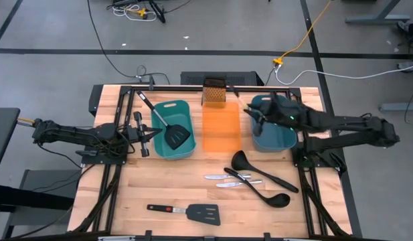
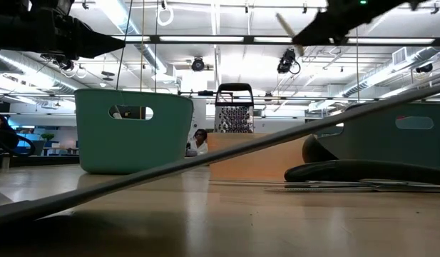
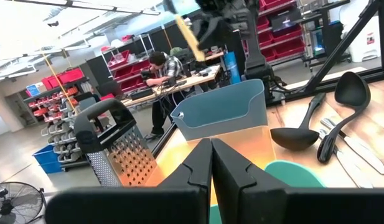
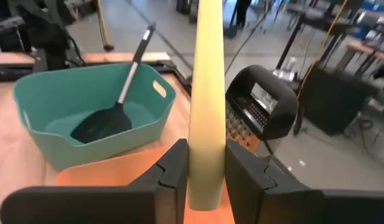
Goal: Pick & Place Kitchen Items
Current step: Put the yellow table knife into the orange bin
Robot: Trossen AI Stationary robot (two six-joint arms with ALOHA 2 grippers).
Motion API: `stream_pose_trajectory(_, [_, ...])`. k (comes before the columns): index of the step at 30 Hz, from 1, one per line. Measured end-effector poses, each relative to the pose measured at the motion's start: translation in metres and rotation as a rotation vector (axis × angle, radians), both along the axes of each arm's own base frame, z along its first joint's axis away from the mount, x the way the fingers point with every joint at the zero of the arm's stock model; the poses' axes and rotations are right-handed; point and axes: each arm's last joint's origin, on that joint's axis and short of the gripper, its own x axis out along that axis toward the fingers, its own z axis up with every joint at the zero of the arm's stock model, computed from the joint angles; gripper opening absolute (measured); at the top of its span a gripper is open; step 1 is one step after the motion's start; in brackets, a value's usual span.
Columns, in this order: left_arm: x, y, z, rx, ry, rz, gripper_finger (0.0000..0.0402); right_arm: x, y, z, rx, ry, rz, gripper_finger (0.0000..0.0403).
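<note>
Left gripper (image 1: 154, 134) hovering beside the left tub (image 1: 173, 128), fingers (image 3: 226, 171) pressed together on nothing. Spatula (image 1: 169, 127) lying in that tub, handle leaning over the rim. Red-marked spatula (image 1: 189, 213) lying near the tabletop's (image 1: 126, 194) front edge. Two knives (image 1: 234, 179) and two ladles (image 1: 263, 174) lying right of it. Right gripper (image 1: 251, 108) hanging above the right tub (image 1: 273, 137), fingers (image 4: 173, 171) clamping the yellow-handled knife (image 4: 207, 106).

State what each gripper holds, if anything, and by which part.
The right gripper grips the yellow-handled knife by its handle, above the right teal tub. The left gripper is shut and holds nothing.
</note>
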Motion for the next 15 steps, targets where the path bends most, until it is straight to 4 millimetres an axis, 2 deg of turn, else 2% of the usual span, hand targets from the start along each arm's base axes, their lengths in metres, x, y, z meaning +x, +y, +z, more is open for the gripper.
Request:
stream_pose_trajectory(3, [0.0, 0.0, 0.0, 0.0, 0.003, 0.001, 0.0016, 0.018, -0.01, 0.005, 0.049, 0.08, 0.016, 0.0084])
stream_pose_trajectory(7, [0.0, 0.0, 0.0, 0.001, 0.005, 0.001, 0.0016, 0.038, -0.02, 0.002, 0.175, 0.158, -0.006, 0.0084])
stream_pose_trajectory(15, [0.0, 0.0, -0.001, 0.01, 0.008, 0.002, 0.0016, 0.082, -0.022, -0.045, 0.435, 0.243, -0.073, 0.0084])
